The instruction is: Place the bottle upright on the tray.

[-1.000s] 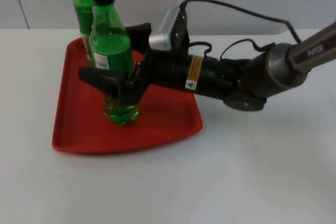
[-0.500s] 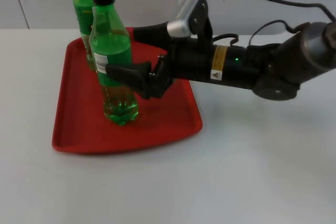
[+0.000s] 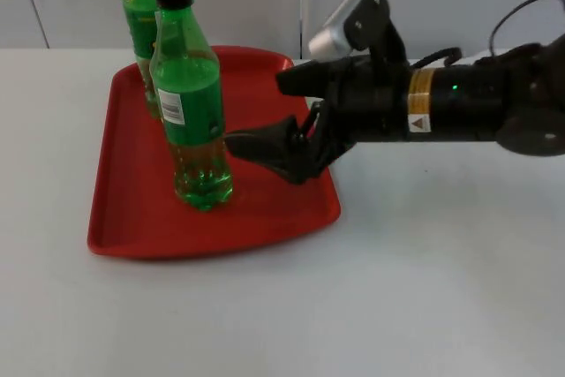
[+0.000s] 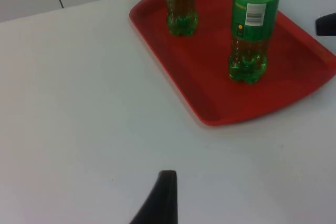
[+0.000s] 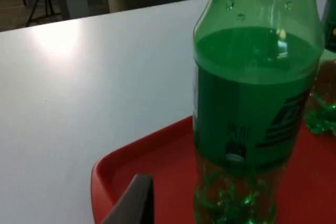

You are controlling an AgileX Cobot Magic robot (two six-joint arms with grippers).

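The green bottle (image 3: 192, 94) is standing upright on the red tray (image 3: 132, 218), free of the right pincer (image 3: 274, 121), whose fingers are being held apart just beside it. Partly filled, it is judged light, rigid but slippery and tippy; the labelled midsection is the best hold. The left wrist view is showing a second bottle (image 4: 179, 1) behind; the left pincer (image 4: 160, 200) is waiting over the surface (image 3: 424, 289), its state impossible to tell.
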